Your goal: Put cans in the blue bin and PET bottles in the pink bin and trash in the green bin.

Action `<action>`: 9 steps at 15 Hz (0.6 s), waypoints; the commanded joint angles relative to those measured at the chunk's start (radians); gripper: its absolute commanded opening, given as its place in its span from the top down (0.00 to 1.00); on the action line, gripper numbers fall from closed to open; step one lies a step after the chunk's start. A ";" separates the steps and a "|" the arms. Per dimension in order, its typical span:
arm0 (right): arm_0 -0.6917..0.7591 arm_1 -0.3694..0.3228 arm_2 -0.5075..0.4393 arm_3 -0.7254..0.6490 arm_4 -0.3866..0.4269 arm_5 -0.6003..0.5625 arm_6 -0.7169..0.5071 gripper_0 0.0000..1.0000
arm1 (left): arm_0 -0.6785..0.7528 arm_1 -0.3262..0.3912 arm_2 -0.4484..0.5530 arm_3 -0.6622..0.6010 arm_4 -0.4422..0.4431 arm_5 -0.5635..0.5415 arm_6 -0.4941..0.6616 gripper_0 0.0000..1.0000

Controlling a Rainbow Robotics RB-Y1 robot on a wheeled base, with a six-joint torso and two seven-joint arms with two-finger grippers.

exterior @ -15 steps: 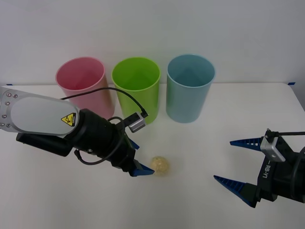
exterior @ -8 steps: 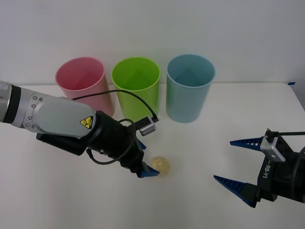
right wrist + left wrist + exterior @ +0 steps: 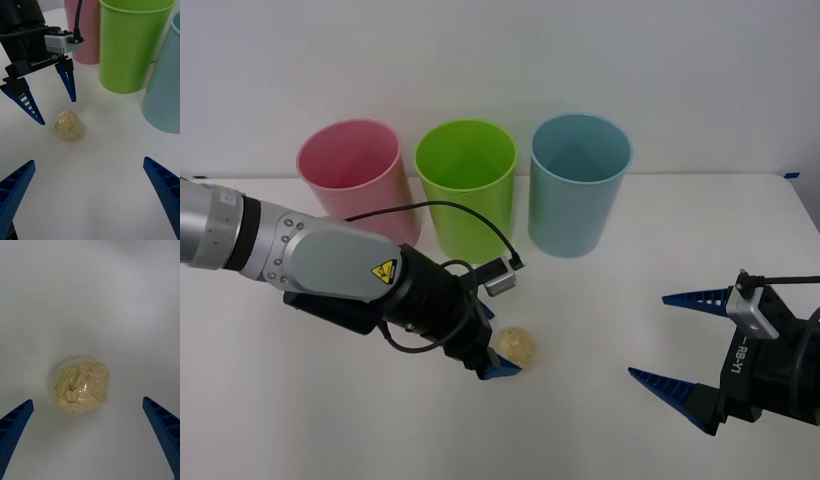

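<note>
Hovering spread-fingered over the trash (image 3: 518,347), the left gripper (image 3: 45,100) could nudge the ball rolling if it closes off-centre; the right gripper (image 3: 677,340) waits released.

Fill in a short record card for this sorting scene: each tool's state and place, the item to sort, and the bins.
left tool: open, just over the trash, not touching it
right tool: open, waiting to the right
trash: pale crumpled ball on the table
bins, left to right: pink bin, green bin, blue bin, all upright
</note>
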 commanded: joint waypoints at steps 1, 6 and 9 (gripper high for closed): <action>0.000 0.000 0.000 0.000 0.000 0.000 0.000 0.00 | 0.017 -0.037 0.000 0.037 -0.003 0.008 -0.004 0.00; 0.000 0.000 0.000 0.000 0.000 0.000 0.000 0.00 | 0.034 -0.095 0.000 0.091 0.000 0.032 -0.007 0.00; 0.000 0.000 0.000 0.000 0.000 0.000 0.000 0.00 | 0.043 -0.100 0.000 0.094 -0.003 0.035 -0.009 0.00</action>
